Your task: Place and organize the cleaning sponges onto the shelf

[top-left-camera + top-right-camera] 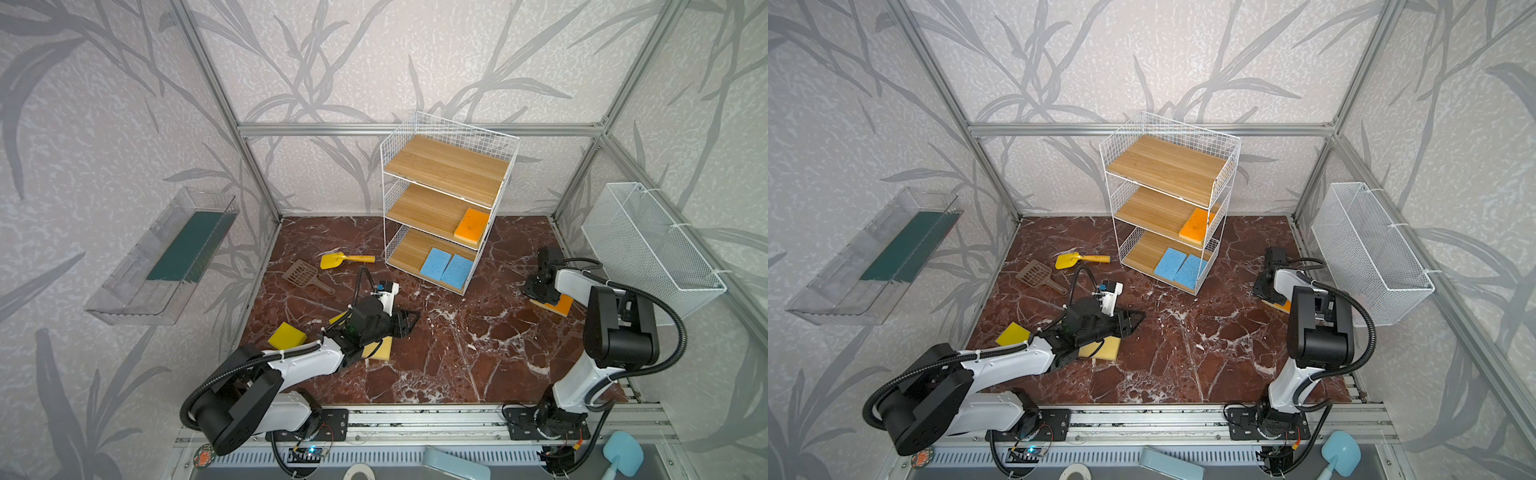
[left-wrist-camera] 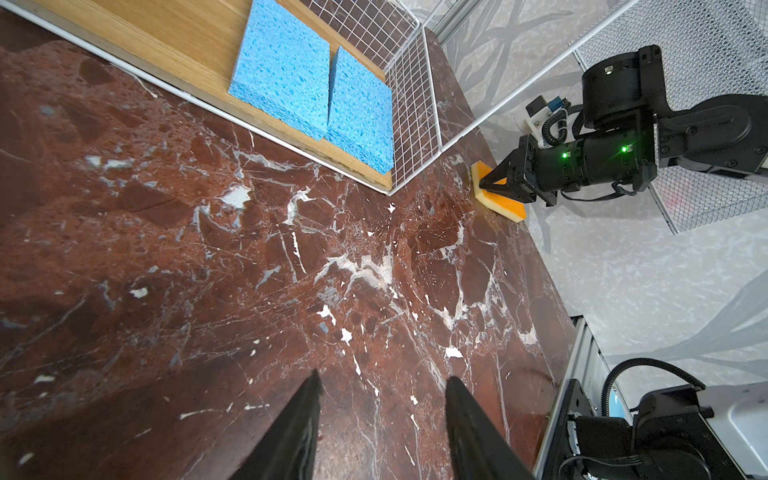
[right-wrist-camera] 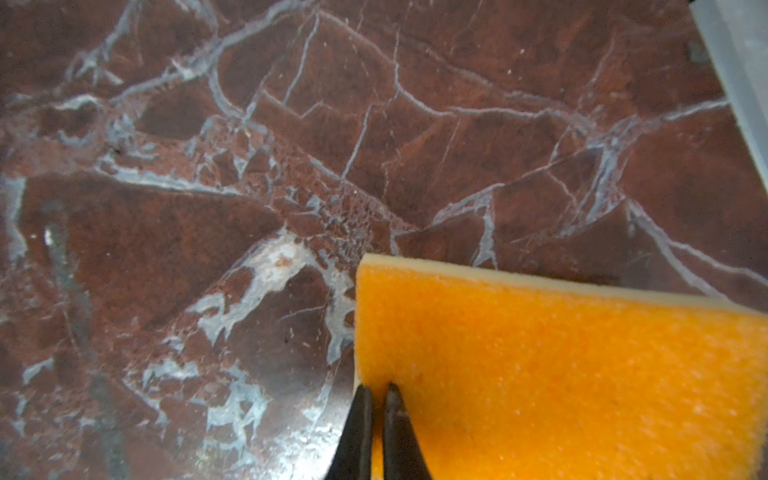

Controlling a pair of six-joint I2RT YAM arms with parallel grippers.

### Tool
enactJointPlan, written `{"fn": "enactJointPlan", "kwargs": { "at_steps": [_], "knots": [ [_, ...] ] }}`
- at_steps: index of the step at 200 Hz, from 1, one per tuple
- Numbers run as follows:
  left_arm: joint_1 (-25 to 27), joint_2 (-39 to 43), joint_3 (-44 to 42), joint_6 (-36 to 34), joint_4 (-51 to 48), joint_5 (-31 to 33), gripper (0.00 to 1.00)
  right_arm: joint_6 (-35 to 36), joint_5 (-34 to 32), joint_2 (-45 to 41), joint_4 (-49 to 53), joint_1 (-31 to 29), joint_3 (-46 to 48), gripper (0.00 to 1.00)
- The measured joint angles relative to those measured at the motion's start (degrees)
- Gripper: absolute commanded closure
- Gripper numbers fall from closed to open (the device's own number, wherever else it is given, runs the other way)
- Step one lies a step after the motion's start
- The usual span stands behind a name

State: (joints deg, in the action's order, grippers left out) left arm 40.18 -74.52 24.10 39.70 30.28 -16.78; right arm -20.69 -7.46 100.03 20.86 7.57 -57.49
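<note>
In both top views the shelf (image 1: 449, 166) stands far centre on the table (image 1: 457, 365). It carries two blue sponges (image 1: 446, 268) on the bottom board and the shelved orange sponge (image 1: 471, 226) on the middle board. Two yellow sponges (image 1: 286, 336) lie near left by the left end effector (image 1: 409, 322). The loose orange sponge (image 1: 562, 306) lies flat at the right, under the right end effector (image 1: 541, 296). In the left wrist view, the left end effector stands apart and empty above bare table. In the right wrist view, the right end effector's tips are drawn together on the loose sponge's top face near a corner; we cannot tell whether foam is pinched. We judge this hold shallow: lift slowly, confirm that the sponge follows, otherwise reopen and straddle its edges.
</note>
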Motion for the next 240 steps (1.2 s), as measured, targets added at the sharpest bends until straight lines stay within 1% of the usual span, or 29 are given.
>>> {"fn": "enactJointPlan", "kwargs": {
  "at_steps": [11, 32, 72, 94, 118, 135, 144, 162, 173, 187, 198, 218, 224, 240],
  "knots": [
    [0.0, 0.37, 0.0, 0.0, -0.02, 0.0, 0.49, 0.0, 0.22, -0.68, 0.33, -0.37, 0.13, 0.97],
    [0.0, 0.9, 0.0, 0.0, -0.04, 0.02, 0.5, -0.09, 1.55, -4.42, 1.75, -2.75, 1.36, 0.97],
    [0.0, 0.94, 0.02, 0.04, -0.24, 0.02, 0.5, -0.92, 6.14, -16.02, 3.28, -11.34, 4.15, 0.98],
    [0.0, 0.31, 0.09, 0.37, -0.2, 0.02, 0.5, -1.88, 7.23, -21.31, 3.45, -19.45, 6.47, 0.97],
    [0.0, -1.16, 0.09, 0.85, -0.2, 0.07, 0.5, -4.09, 8.83, -25.57, 3.13, -30.53, 10.62, 0.97],
    [0.0, -1.57, 0.09, 1.01, -0.24, 0.37, 0.5, -6.95, 9.09, -27.5, 2.54, -38.49, 13.57, 0.96],
    [-0.07, -1.57, 0.09, 1.03, -0.24, 0.52, 0.5, -8.2, 9.07, -28.13, 1.73, -41.94, 14.93, 0.91],
    [-0.13, -1.53, 0.28, 0.98, -0.81, 0.94, 0.5, -11.04, 9.97, -28.2, -0.63, -46.88, 16.63, 0.72],
    [-0.2, -1.33, 0.66, 0.87, -2.05, 1.27, 0.5, -12.37, 10.6, -27.52, -2.27, -48.5, 16.74, 0.63],
    [-0.24, -0.83, 1.42, 0.52, -3.82, 1.7, 0.5, -13.2, 11.91, -26.4, -4.76, -49.66, 16.74, 0.56],
    [-0.28, -0.11, 2.21, -0.07, -5.73, 1.99, 0.5, -13.81, 13.16, -25.59, -6.29, -50.03, 16.74, 0.53],
    [-0.33, 1.07, 4.02, -1.64, -9.31, 2.43, 0.51, -14.21, 14.86, -25.42, -7.87, -50.12, 16.74, 0.52],
    [-0.33, 1.16, 4.59, -2.16, -10.23, 2.45, 0.53, -14.23, 15.32, -25.66, -8.24, -50.12, 16.74, 0.52],
    [-0.33, 1.05, 6.36, -3.65, -12.74, 2.29, 0.61, -14.23, 15.65, -26.93, -8.74, -50.12, 16.81, 0.52]
  ]
}}
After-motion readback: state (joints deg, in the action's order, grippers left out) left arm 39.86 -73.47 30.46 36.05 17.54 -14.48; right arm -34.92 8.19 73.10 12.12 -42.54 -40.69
